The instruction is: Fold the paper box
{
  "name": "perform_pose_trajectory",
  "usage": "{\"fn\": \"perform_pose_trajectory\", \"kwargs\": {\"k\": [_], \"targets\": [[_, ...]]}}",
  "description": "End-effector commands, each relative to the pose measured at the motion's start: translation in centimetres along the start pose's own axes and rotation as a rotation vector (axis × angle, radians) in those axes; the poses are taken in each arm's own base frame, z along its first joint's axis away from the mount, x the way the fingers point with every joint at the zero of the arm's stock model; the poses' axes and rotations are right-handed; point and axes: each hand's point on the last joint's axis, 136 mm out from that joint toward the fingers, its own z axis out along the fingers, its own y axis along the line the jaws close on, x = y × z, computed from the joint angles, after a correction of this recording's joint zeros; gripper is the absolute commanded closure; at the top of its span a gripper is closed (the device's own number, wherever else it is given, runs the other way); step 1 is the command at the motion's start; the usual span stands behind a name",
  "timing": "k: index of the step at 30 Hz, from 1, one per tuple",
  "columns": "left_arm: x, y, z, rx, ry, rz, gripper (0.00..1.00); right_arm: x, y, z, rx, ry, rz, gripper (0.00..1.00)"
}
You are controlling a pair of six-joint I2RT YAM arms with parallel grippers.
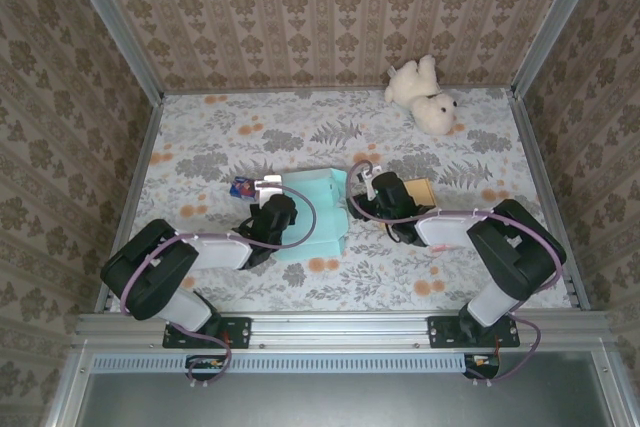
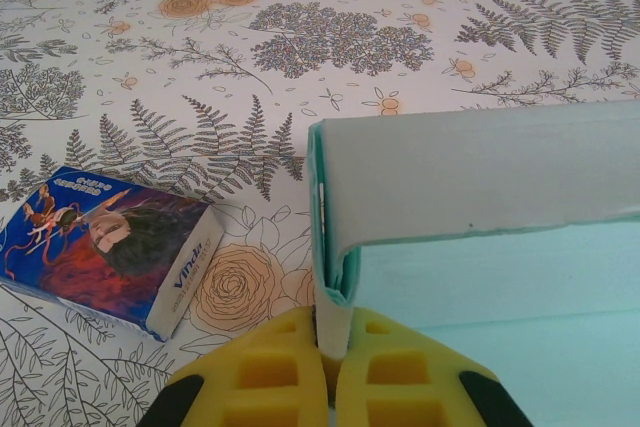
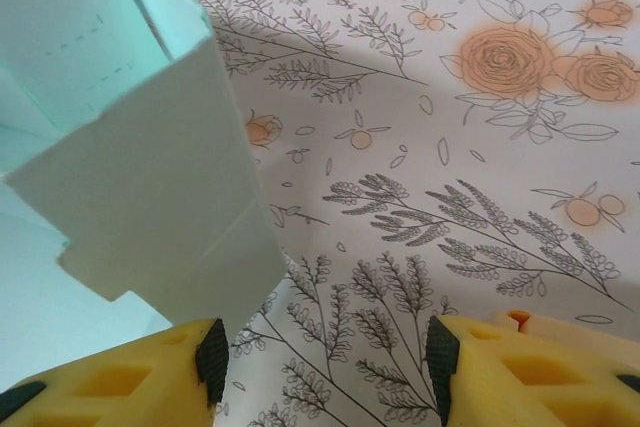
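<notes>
Floral bench (image 1: 200, 147) from above: mint paper box (image 1: 315, 209) sits mid-bench, only partly folded I'd say, plenty left. Left wrist: left hand (image 2: 330, 352) clenched on a box wall's edge. Right wrist: right hand (image 3: 320, 357) spread apart, grasping nothing, box panel just beside it.

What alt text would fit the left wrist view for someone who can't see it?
The left gripper is closed on a raised wall of the pale green paper box, near its corner. To the left of the box, apart from it, a small blue packet lies flat on the flowered tablecloth.
</notes>
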Motion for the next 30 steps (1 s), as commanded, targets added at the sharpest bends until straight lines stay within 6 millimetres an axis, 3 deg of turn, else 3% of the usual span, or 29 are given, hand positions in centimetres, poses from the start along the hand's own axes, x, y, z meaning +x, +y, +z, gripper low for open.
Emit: {"fn": "perform_pose_trajectory", "kwargs": {"k": [1,24,30], "targets": [[0.3,0.3,0.0,0.004,0.014,0.014,1.0,-1.1,1.2,0.6,-0.038,-0.022,-0.009,0.42],[0.3,0.3,-0.2,0.014,0.015,0.016,1.0,-3.0,2.2,1.9,-0.015,-0.033,-0.039,0.41],[0.3,0.2,-0.2,0.019,0.013,0.013,1.0,-3.2,3.9,2.2,-0.089,-0.042,-0.061,0.43]]}}
